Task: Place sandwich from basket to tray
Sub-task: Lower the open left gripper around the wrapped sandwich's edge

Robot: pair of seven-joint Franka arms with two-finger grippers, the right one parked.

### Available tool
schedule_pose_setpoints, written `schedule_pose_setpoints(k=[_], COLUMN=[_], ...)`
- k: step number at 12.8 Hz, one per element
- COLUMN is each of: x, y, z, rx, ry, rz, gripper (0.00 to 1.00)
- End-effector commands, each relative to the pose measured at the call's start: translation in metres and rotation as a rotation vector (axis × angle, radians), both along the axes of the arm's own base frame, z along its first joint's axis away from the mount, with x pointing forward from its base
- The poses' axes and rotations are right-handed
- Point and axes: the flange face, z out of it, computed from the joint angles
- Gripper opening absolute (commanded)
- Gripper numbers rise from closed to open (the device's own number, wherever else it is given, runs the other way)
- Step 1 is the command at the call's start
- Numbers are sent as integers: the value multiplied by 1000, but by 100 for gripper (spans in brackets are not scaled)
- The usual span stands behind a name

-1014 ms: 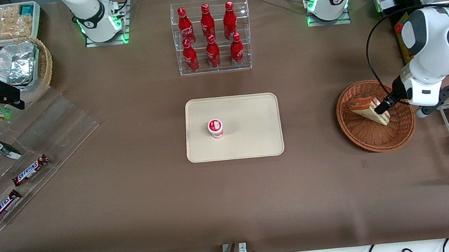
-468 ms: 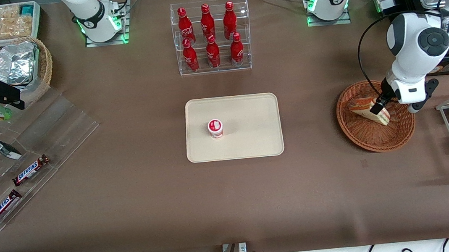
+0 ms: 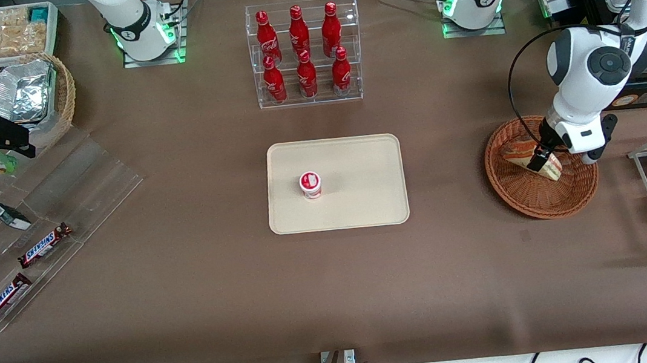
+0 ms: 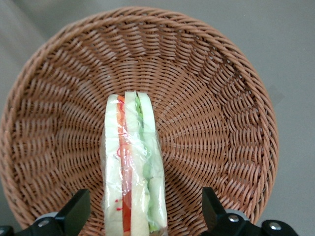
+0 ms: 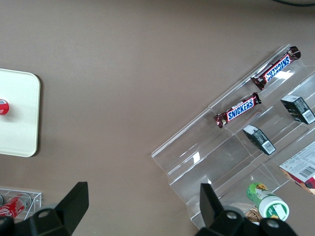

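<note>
From the front, the gripper (image 3: pixel 542 158) hangs low over the sandwich (image 3: pixel 531 156) in the basket (image 3: pixel 543 181), ready to grasp; the tray (image 3: pixel 358 165) waits mid-worktop. At the wrist, wide-spread fingers (image 4: pixel 74 214) straddle the sandwich's (image 4: pixel 132 167) edge.

Working left Franka arm: external appearance.
Glossy white rounded link shells with dark grey circular joint caps; small dark lettering on the upper link; a black cable loops loosely from the upper link to the wrist. White wrist block with black fittings carries the gripper (image 3: pixel 540 159), whose black fingers (image 4: pixel 74 212) taper to wedges, each mount bearing a silver screw. Base lit green on a metal plate.
</note>
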Motion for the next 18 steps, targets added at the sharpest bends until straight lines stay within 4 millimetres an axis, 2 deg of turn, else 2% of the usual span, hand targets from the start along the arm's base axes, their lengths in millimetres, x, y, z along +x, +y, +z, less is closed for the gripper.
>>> schedule_pose_setpoints(k=[1, 6, 7, 8, 9, 10, 14, 16, 18], x=[-9, -12, -12, -12, -13, -14, -15, -12, -3], y=[-2, 2, 3, 3, 5, 4, 3, 2, 2], z=[-13, -31, -31, -31, -32, -37, -32, -20, 3], rx=[0, -8, -6, 3, 13, 17, 26, 38, 59], ry=[-25, -6, -6, -6, -2, 10, 29, 36, 40], rz=[9, 16, 15, 1, -15, -27, -34, -39, -46], gripper=[100, 100, 91, 64, 42, 30, 19, 19, 19])
